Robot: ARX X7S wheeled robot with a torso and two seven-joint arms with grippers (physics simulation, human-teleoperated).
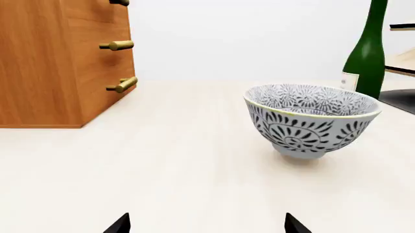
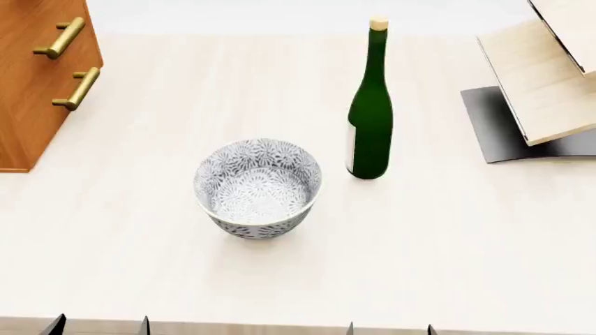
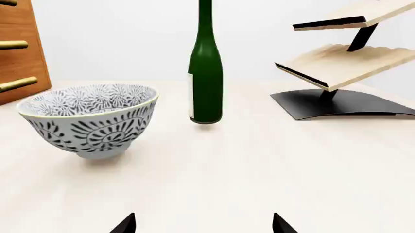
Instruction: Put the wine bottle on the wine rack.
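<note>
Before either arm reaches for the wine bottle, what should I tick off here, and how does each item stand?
1. Wine bottle upright on the table, untouched: ok.
2. Right gripper open, fingers spread wide enough apart to take the bottle: ok.
3. Left gripper open and holding nothing: ok.
4. Straight path from the right gripper to the bottle: ok; the bowl stands to the bottle's left, apart from it.
5. Wine rack boards free to take the bottle: ok for the boards in view; the top of the rack is cut off, so cannot tell there.
6. Drawer cabinet out of the way, far left: ok.
</note>
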